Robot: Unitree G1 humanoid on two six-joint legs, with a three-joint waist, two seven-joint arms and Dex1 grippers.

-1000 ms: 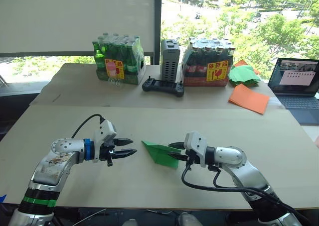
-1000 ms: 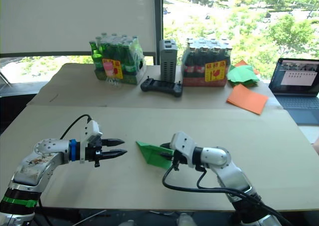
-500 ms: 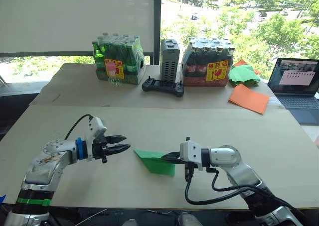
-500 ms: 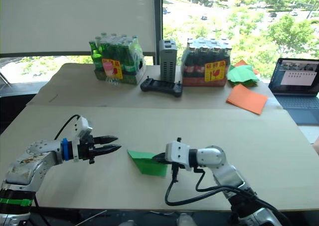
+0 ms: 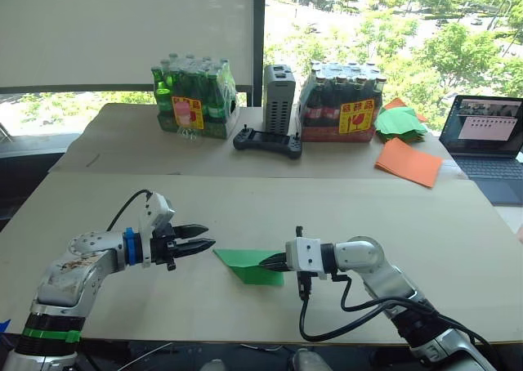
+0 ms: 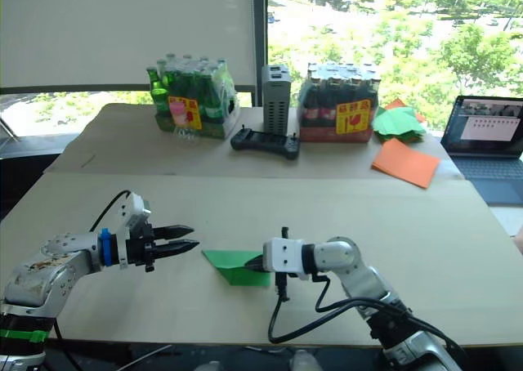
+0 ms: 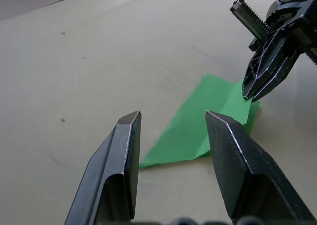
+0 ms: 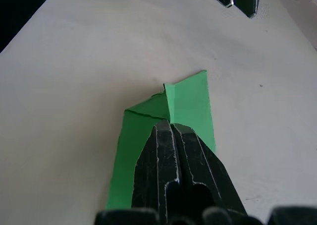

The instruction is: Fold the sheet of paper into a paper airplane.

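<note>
- Currently the paper airplane lies flat on the near counter, between both tools.
- Right tool is pinched closed on its tail edge.
- Left tool hangs just left, fingers parted, empty.
- Advice: keep the pinch firm and press the crease flat.

Open tabletop on all sides of the left gripper and right gripper, the only obstacle between them being the paper airplane (lying flat); bottle packs stand well beyond both.
</note>
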